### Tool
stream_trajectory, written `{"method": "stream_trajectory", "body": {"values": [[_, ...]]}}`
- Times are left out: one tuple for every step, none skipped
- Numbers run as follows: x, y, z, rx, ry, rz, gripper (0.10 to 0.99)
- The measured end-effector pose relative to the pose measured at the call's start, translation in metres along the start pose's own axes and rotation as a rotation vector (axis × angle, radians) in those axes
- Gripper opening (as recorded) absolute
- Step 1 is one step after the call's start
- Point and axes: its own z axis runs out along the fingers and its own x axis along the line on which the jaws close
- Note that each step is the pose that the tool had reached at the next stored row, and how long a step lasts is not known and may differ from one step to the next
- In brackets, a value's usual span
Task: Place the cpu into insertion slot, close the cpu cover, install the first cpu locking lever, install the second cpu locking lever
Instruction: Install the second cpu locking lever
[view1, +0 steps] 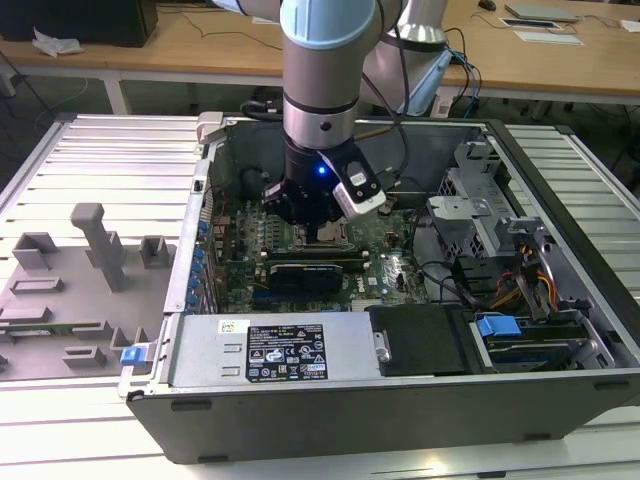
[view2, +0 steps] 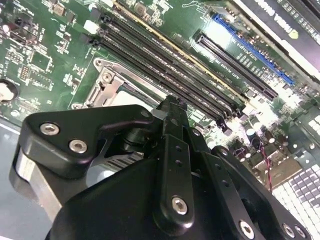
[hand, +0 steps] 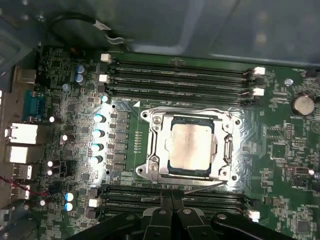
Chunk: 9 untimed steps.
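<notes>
Inside an open computer case (view1: 560, 260) lying on the ribbed surface (view1: 90, 160), the cpu (hand: 191, 146) is sitting in the slot (hand: 222, 150) under the closed cover (hand: 154, 165), the claw (hand: 172, 197), fingers pressed together, hovering just beside.

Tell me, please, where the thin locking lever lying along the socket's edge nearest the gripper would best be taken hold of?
Probably grip the locking lever near its pointed end, coming from straight above with the fingers closing across the rod. It is a thin wire lying almost flat between the cpu cover and the memory slots, so there seems little room to enter from the side.
</notes>
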Motion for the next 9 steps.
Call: {"method": "stream_trajectory", "body": {"values": [[0.0002, -0.0009, 0.0011, -0.002, -0.0001, 0.0, 0.106], [0.0003, -0.0018, 0.0022, -0.007, -0.0005, 0.0, 0.106], [0.0003, -0.0029, 0.0031, -0.012, -0.0009, 0.0, 0.106], [0.0005, -0.0033, 0.0039, -0.014, -0.0012, 0.0, 0.106], [0.0014, -0.0038, 0.0051, -0.015, -0.0014, 0.001, 0.106], [0.0027, -0.0039, 0.0059, -0.015, -0.0015, 0.002, 0.106], [0.0036, -0.0041, 0.0062, -0.016, -0.0015, 0.003, 0.106], [0.0046, -0.0044, 0.0065, -0.016, -0.0015, 0.004, 0.106], [0.0054, -0.0046, 0.0068, -0.016, -0.0015, 0.004, 0.106]]}}
